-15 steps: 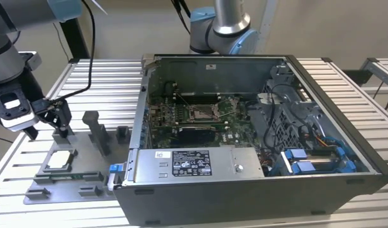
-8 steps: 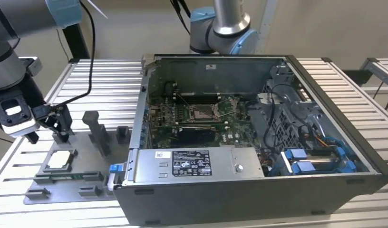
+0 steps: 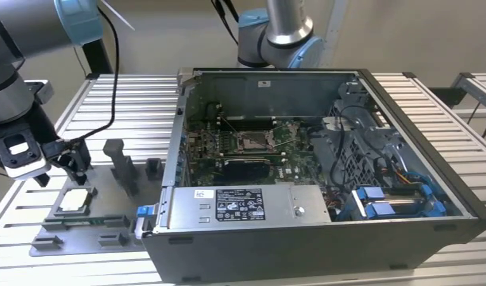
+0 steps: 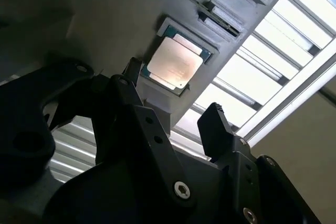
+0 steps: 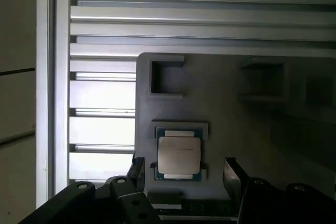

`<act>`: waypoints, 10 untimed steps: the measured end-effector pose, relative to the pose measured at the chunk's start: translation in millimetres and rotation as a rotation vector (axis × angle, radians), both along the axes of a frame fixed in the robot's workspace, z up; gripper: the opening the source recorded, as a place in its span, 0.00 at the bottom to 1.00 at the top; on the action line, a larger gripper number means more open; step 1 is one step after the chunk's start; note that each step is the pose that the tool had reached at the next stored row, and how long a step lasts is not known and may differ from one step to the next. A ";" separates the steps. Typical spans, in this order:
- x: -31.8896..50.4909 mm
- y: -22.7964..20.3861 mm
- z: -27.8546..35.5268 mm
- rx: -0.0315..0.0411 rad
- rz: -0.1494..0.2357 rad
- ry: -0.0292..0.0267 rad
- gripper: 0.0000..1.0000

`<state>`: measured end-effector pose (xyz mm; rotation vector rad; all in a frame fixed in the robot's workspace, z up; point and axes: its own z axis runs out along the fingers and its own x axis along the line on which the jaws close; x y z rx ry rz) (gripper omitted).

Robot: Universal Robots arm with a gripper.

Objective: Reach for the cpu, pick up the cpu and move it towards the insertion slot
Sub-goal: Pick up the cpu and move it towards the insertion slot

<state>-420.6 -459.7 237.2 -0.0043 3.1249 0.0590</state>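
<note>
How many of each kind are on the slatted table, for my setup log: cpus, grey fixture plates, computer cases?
cpu: 1
grey fixture plate: 1
open computer case: 1
Total: 3

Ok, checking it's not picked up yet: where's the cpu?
The cpu lies in its recess on the grey fixture plate at the exterior view's left, beside the computer case, close to the open gripper.

No print can be read, even on the power supply's label [image 3: 239, 204].
</note>
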 end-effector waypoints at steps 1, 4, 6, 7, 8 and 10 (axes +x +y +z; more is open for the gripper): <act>-0.2 -0.1 -1.6 0.0000 0.000 0.0000 1.00; -0.3 0.0 -6.2 0.0000 0.000 0.0000 1.00; -0.3 -0.1 -9.3 0.0000 0.000 0.0000 1.00; -0.3 -0.1 -10.7 0.0000 0.000 0.0001 1.00; -0.3 -0.3 -12.4 0.0000 0.000 0.0000 1.00; -0.3 -0.7 -15.5 0.0000 0.000 0.0001 1.00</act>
